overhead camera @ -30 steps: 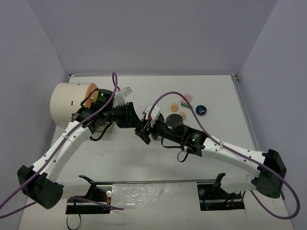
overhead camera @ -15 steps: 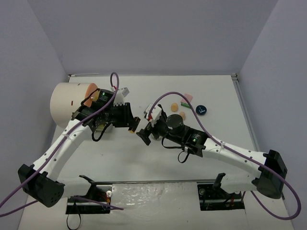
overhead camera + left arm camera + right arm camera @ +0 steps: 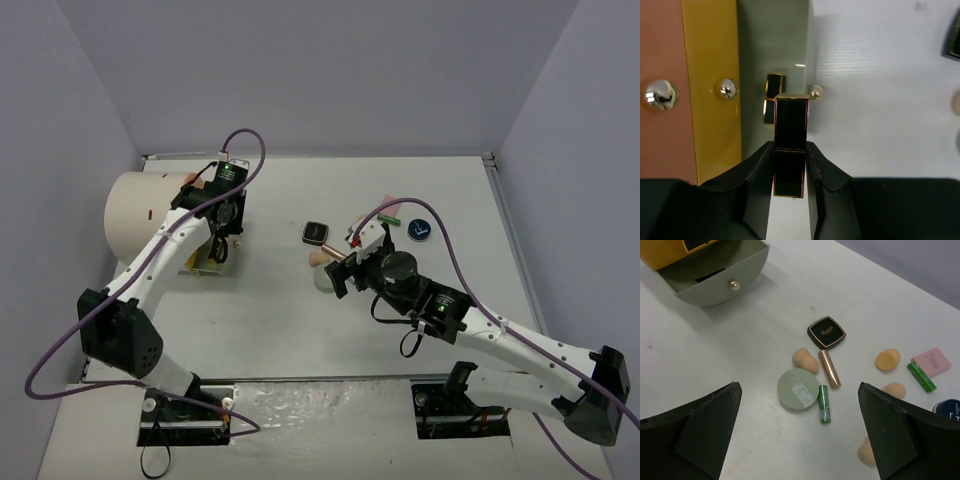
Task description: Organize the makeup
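The right gripper point(image 3: 342, 268) hangs wide open and empty over the middle of the table point(image 3: 270, 330). Below it lie the pale green disc point(image 3: 798, 389) and the black square compact point(image 3: 826, 332). Near the left edge, the left gripper point(image 3: 790, 145) pinches a lipstick point(image 3: 791, 120) at the open green drawer point(image 3: 772, 55), where another lipstick point(image 3: 773, 100) lies. I judge that the storing step is in hand. The next move is to lower the lipstick fully inside, then release it.

Square compact point(image 3: 316, 232) mid-table, left arm point(image 3: 160, 250) at cylinder point(image 3: 130, 215)
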### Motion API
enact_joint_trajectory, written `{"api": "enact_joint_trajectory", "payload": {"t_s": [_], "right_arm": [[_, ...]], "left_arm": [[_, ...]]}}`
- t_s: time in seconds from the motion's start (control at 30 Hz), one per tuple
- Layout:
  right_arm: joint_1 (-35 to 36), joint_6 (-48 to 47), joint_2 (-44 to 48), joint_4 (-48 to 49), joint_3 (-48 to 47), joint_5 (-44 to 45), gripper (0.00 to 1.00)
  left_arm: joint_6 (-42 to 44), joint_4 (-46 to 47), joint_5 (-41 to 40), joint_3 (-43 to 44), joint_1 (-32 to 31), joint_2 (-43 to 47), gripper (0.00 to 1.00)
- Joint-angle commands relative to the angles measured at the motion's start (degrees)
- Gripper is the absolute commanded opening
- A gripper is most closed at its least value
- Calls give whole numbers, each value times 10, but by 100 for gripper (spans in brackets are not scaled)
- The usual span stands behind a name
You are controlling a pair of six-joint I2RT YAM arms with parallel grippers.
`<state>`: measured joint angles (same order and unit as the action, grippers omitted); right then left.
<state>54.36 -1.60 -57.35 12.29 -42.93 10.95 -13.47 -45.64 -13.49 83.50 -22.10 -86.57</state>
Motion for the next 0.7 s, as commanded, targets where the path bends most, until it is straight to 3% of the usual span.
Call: {"api": "enact_joint_trajectory", "payload": {"t_s": [0.0,0.3,0.47,0.67], "right_arm": [[-13,16,26,15,22,38,100],[-48,57,26,-5,32,33,100],[-55,62,26,-15,31,27,100],[-59,71,22,-28,28,29,100]], "left_arm": [[48,49,-68,39,29,-52,4],[52,70,-68,50,53,-121,19],[54,73,-74,47,55,-135,39],[55,79,-76,37,58,-134,54]]}}
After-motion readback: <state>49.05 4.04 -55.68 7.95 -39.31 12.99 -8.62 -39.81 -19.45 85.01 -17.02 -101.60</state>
